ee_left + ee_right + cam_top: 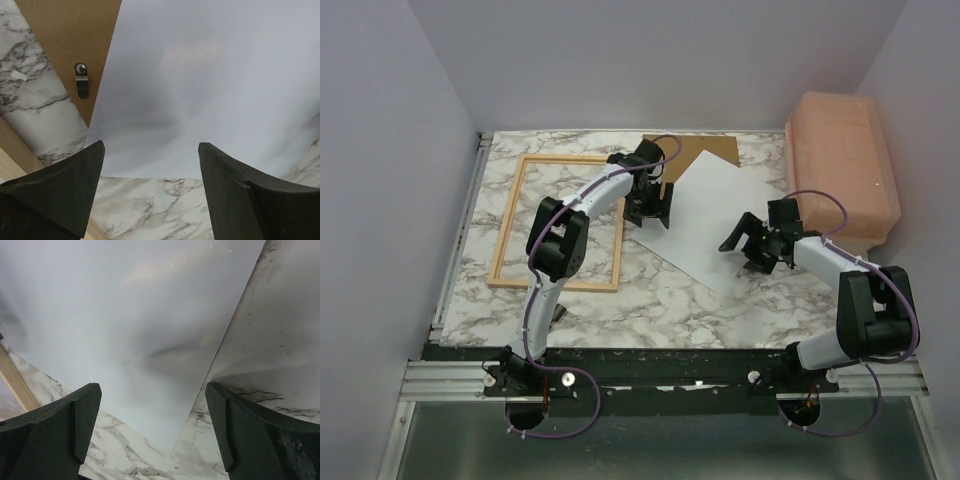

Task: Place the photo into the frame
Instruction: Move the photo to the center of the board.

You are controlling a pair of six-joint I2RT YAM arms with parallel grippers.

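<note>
The photo (708, 215) lies white side up, skewed, on the marble table, its far corner over the brown backing board (700, 148). The light wood frame (560, 222) lies flat to its left. My left gripper (650, 210) is open at the photo's left corner; in the left wrist view the sheet (210, 85) spreads ahead of the open gripper (151, 165). My right gripper (748, 245) is open over the photo's right side; the right wrist view shows the sheet (130, 315) and its near corner between the open gripper (150, 407).
A pink plastic bin (842, 172) stands at the back right. The backing board (70, 45) carries a metal turn clip (81, 80). The frame's wood edge (15, 380) shows at left in the right wrist view. White walls close the back and sides.
</note>
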